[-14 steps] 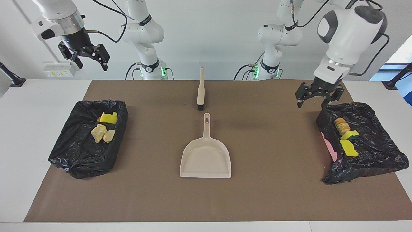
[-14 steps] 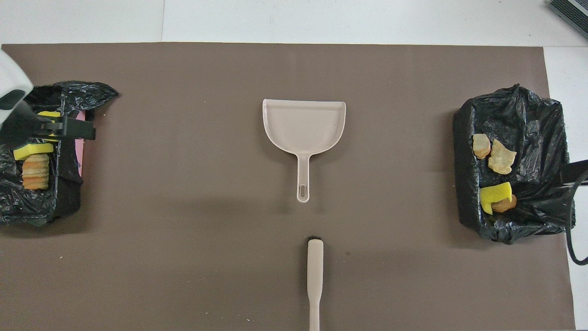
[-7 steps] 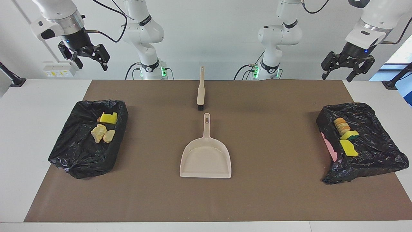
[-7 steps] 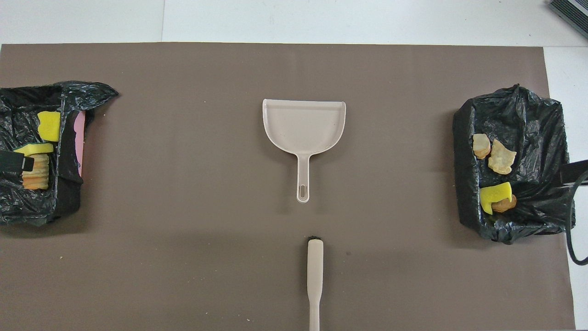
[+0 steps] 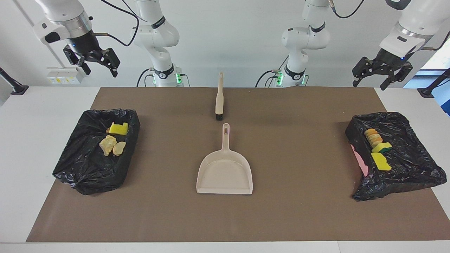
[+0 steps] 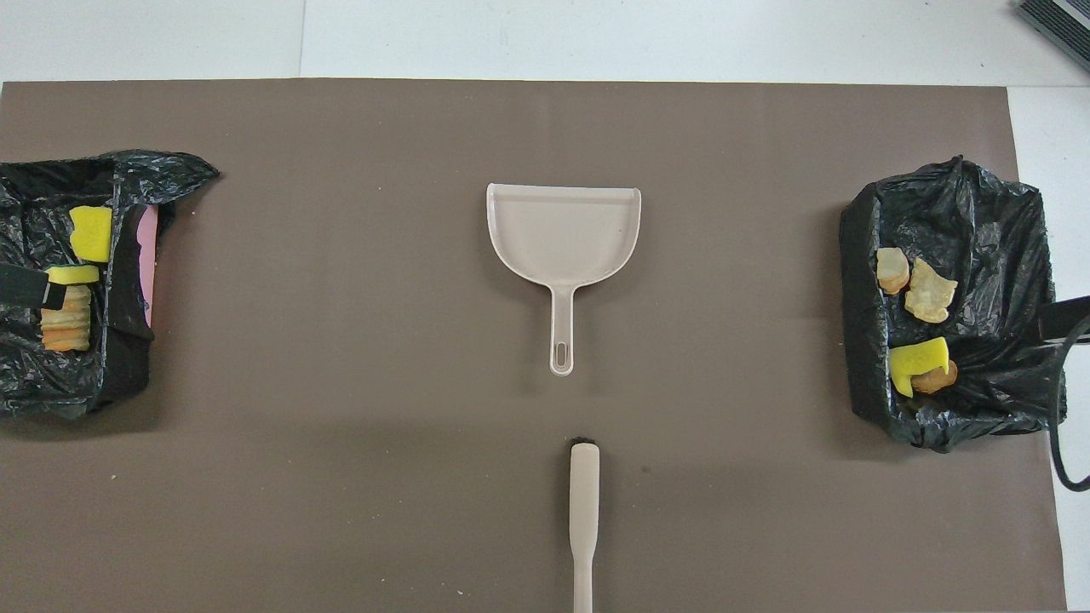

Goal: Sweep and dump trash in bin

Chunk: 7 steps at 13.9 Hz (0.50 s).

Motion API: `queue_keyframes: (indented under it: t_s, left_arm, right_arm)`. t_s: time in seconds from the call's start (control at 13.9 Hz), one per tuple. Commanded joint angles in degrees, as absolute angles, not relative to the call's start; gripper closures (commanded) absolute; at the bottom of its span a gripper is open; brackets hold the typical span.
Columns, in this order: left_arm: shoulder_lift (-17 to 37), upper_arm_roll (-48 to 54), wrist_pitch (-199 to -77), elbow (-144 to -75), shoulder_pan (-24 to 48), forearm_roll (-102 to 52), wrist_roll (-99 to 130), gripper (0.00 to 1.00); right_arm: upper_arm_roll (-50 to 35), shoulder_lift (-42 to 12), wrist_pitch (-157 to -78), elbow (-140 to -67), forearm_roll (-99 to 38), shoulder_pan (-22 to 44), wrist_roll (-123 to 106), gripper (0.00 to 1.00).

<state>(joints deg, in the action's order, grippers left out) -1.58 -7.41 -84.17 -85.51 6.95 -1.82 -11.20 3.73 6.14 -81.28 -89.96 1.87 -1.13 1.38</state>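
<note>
Seven trash bits (image 5: 113, 145) below raised jaws

We are in a robotics lab. Two white arms stand bolted at the table's (image 5: 42, 116) edge, green lights glowing at their bases, black cables looping up the plain white wall. Under the raised left gripper (image 5: 381, 74) and the raised right gripper (image 5: 95, 63) lies a brown mat (image 5: 302, 147), laid out like a test bench. A bank of wall sockets (image 5: 65, 80) sits just below the right gripper, and black camera-stand feet rest at both table ends.
</note>
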Motion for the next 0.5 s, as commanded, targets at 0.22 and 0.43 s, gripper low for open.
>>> queue_keyframes:
  t_s: [0.22, 0.43]
  left_arm:
    - [-1.32, -7.21, -81.57, -84.99, 6.50, -1.32, -12.13, 0.00]
    - [-1.58, -7.21, -82.35, -85.08, 6.59, -1.23, -12.13, 0.00]
  right_arm:
    - [3.25, 6.50, -81.21, -90.53, 1.76, -2.11, -0.09, 0.00]
    - [3.25, 6.50, -81.21, -90.53, 1.76, -2.11, -0.09, 0.00]
